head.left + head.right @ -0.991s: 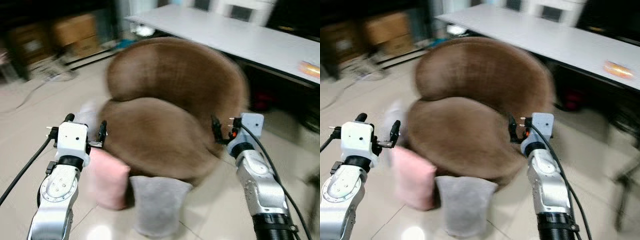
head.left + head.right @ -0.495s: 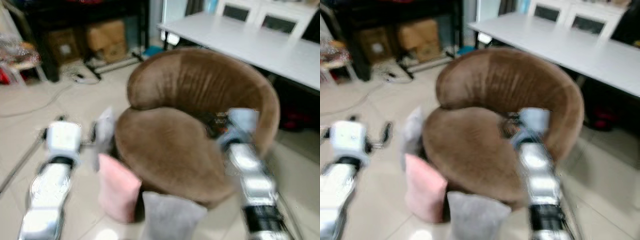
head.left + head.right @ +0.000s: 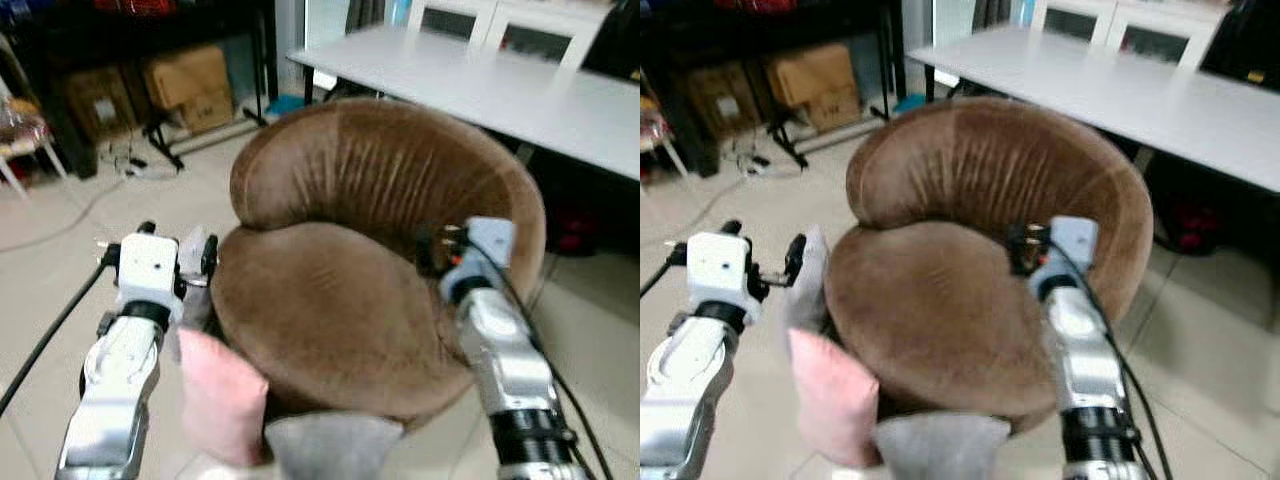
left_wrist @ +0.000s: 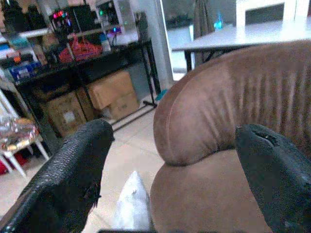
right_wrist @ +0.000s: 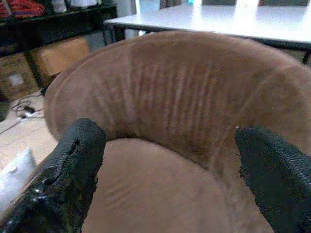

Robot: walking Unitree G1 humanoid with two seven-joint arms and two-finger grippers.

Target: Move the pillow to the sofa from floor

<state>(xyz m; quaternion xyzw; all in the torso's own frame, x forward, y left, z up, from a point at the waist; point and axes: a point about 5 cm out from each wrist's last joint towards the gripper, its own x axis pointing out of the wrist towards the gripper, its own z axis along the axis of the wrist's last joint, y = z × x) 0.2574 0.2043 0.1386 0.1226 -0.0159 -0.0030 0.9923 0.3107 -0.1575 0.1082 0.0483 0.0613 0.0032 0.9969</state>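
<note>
Since our view has closed on the sofa (image 3: 370,290), pink pillow (image 3: 220,395) at 7 o'clock, left claw (image 3: 178,258) and right claw (image 5: 165,160) both spread, empty; pickup not started.

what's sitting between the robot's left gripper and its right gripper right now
The brown sofa's round seat spans the stretch between the left gripper and the right gripper, as the left eye view shows. A white pillow stands right beside the left gripper.

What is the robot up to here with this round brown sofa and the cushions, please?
It faces the brown sofa with both arms raised and holds nothing. The left gripper hangs open over the floor beside the seat, above a pink pillow leaning there. The right gripper is open over the seat. A grey pillow and a white one also wait below.
</note>
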